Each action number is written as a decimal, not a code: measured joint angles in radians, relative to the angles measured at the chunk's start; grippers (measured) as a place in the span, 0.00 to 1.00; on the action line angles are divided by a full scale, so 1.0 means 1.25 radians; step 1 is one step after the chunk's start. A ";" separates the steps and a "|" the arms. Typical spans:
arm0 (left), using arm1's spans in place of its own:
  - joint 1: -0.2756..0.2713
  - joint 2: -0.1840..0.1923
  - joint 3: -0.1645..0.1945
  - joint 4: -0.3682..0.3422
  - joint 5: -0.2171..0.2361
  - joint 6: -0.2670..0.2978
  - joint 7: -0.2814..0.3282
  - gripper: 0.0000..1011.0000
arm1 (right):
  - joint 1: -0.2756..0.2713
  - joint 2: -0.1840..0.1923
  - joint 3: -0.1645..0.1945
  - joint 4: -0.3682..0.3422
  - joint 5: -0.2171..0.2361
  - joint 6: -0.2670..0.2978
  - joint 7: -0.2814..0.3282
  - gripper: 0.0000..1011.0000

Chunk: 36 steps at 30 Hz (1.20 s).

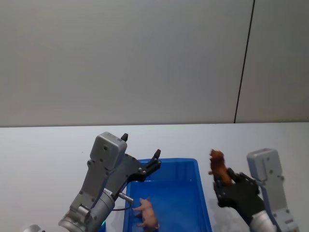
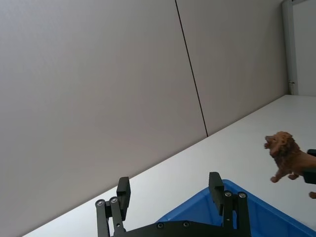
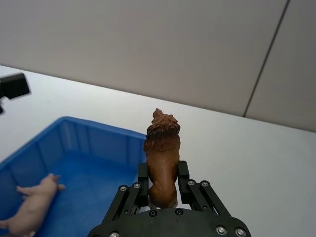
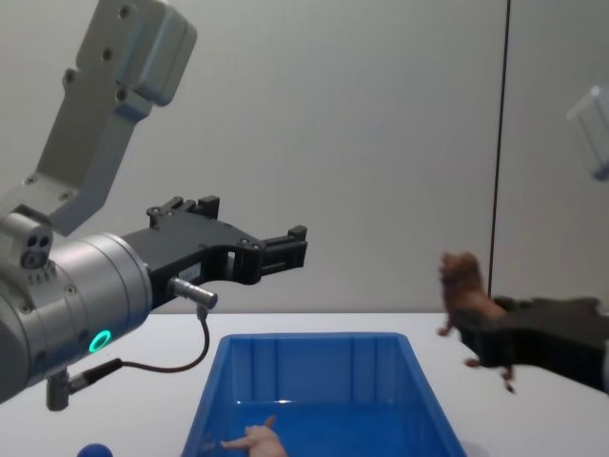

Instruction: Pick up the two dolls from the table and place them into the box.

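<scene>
Left gripper (image 1: 141,145) is hovering above the left side of the blue bin (image 1: 203,194), raised well clear of the rim in the chest view. Its two black fingers (image 2: 215,183) are standing spread apart with nothing between them.

Right gripper (image 1: 224,181) is holding up the reddish-brown lion figurine (image 1: 217,164), its fingers clamping the flanks at the hindquarters. The lion is sitting upright in the grip, maned head uppermost and pointing away from the robot. In the head view it is hanging in the air just beside the bin's right wall, outside the rim and above the white table (image 1: 48,150). From the side, the chest view is showing it higher than the bin's top edge.

Pale pink pig figurine (image 1: 147,211) is lying on its side on the bin floor, in the near part and left of centre, touching neither gripper.

A small blue ball (image 4: 92,451) is sitting on the table left of the bin.
</scene>
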 joint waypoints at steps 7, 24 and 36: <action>0.000 0.000 0.000 0.000 0.000 0.000 0.000 0.99 | 0.033 -0.027 -0.016 0.023 -0.009 -0.011 0.055 0.33; 0.000 0.000 0.000 0.000 0.000 0.000 0.000 0.99 | 0.076 -0.069 -0.041 0.092 -0.016 0.000 0.105 0.73; 0.000 0.000 0.000 0.000 0.000 0.000 0.000 0.99 | 0.052 -0.058 -0.029 0.082 -0.010 0.007 0.034 0.99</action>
